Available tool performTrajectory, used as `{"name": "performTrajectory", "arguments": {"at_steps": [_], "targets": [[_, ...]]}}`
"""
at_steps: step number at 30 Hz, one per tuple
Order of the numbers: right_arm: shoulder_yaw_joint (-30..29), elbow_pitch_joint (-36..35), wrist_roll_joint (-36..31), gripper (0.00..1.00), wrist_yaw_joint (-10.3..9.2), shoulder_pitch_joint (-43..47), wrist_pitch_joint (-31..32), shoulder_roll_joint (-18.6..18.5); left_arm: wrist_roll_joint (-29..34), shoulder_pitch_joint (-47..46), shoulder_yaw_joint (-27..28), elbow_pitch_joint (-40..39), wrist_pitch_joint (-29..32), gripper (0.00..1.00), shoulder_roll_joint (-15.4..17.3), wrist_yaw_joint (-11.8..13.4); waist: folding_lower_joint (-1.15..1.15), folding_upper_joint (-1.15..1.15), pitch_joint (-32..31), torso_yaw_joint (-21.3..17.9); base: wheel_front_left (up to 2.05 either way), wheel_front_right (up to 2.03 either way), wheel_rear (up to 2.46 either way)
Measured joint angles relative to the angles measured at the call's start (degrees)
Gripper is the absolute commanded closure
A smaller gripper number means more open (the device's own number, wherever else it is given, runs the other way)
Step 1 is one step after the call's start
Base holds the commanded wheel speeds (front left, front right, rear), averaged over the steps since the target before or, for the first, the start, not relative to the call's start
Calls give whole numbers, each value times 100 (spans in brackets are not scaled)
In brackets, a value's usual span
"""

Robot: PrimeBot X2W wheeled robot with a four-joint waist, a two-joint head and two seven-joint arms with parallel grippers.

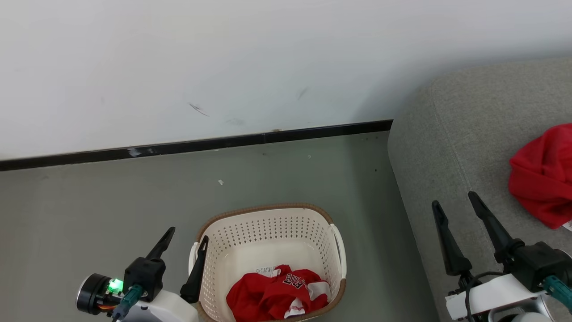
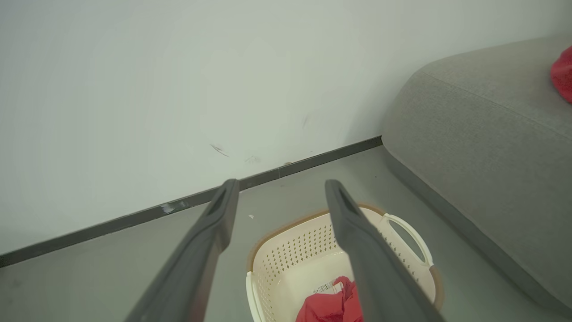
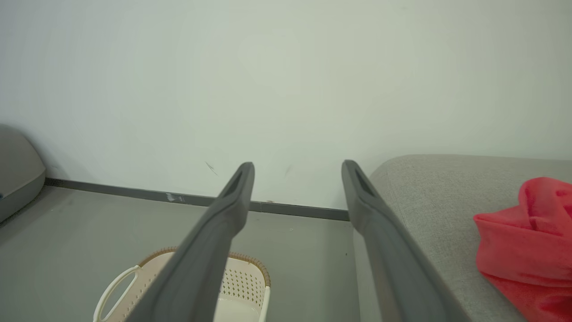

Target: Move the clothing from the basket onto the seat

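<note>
L gripper [image 1: 188, 233] open by basket [image 1: 268, 208] rim; R gripper [image 1: 452, 199] open over sofa [image 1: 447, 147] edge. Head cam: jersey [image 1: 277, 295] in basket, red garment [image 1: 543, 174] on sofa. R wrist cam: grey object [image 3: 15, 170] far left. Floor [image 1: 375, 223] strip btwn basket & sofa.

Bright even light, soft shadows, wrist views slightly soft

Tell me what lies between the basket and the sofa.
Nothing but a bare strip of grey floor lies between the basket and the sofa, as the head view shows.
</note>
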Motion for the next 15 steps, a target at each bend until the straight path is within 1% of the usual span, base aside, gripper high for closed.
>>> {"name": "performTrajectory", "arguments": {"at_steps": [3,8,10,15], "targets": [[-93,-116,-2,0,0,-6,0,0,53,-165,-118,159,93,0,-19,-103,0,0,121,-47,0,0,0],[-242,-285,-45,0,0,-19,0,5,146,-387,-319,408,194,0,-118,-201,0,0,347,-137,0,0,0],[-275,-358,-45,0,0,-25,0,7,201,-521,-424,582,260,0,-130,-277,0,0,496,-196,0,0,0],[-282,-509,-43,0,0,-143,0,10,356,-789,-575,868,366,0,-131,-370,0,0,765,-304,0,0,0]]}}
